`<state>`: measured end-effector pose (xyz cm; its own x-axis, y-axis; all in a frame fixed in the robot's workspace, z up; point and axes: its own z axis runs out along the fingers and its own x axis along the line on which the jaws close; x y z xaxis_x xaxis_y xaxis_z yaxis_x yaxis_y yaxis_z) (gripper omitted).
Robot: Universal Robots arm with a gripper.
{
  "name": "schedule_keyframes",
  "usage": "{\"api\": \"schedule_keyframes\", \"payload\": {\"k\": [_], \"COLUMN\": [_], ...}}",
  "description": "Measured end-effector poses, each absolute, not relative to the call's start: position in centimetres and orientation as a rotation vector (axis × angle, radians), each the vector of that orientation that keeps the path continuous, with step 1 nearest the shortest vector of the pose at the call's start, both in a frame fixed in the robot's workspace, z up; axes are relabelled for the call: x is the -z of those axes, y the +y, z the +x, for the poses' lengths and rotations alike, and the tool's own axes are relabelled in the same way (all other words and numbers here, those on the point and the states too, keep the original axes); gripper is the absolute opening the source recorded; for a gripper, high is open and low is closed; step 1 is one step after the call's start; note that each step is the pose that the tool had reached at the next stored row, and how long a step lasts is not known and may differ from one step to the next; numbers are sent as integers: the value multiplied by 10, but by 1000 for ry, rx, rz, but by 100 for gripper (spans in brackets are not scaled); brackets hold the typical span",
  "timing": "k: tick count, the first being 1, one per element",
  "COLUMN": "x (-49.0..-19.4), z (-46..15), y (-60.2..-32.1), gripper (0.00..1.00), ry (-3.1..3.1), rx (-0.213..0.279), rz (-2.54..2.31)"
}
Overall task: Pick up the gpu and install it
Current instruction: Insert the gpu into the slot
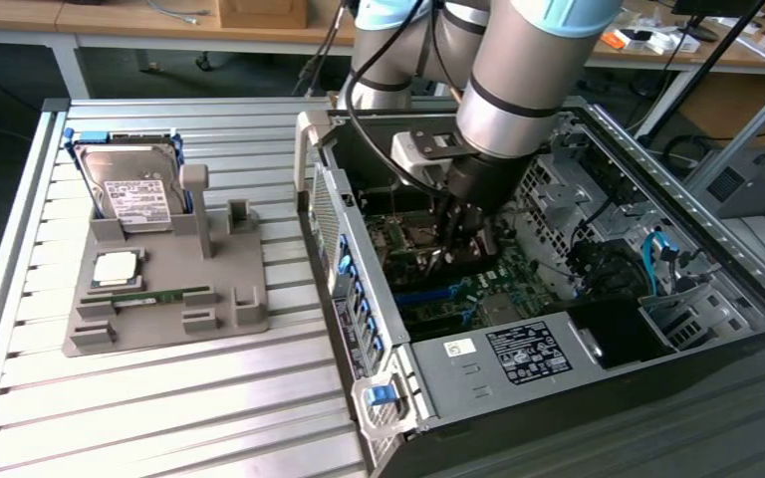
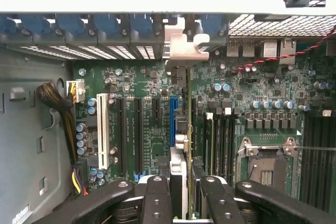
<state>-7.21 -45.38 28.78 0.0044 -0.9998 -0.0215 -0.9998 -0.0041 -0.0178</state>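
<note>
Inside the open computer case [image 1: 356, 299], my gripper [image 1: 460, 239] hangs over the motherboard [image 1: 516, 274]. It is shut on the gpu [image 1: 473, 254], which stands on edge. In the wrist view the gpu [image 2: 187, 129] is a thin upright card held between my black fingers [image 2: 157, 200], and the gripper [image 2: 186, 205] clamps its near end. The card's silver end bracket [image 2: 184, 51] reaches the case's rear slot openings. It runs along the blue expansion slot [image 2: 172, 116], close beside it; I cannot tell whether it is seated.
A grey fixture [image 1: 223, 319] on the slatted table holds a hard drive [image 1: 136, 194], a processor chip [image 1: 115, 267] and a RAM stick [image 1: 156, 296]. The case also contains a power supply [image 1: 529, 354], a white slot [image 2: 102, 129], a processor socket [image 2: 268, 156] and cables [image 2: 58, 103].
</note>
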Motion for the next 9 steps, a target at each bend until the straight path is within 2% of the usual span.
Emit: {"api": "schedule_keyframes", "payload": {"k": [9], "x": [-283], "z": [-78], "y": [-454], "gripper": [27], "ry": [2197], "rx": [-4], "rz": [-2206]}}
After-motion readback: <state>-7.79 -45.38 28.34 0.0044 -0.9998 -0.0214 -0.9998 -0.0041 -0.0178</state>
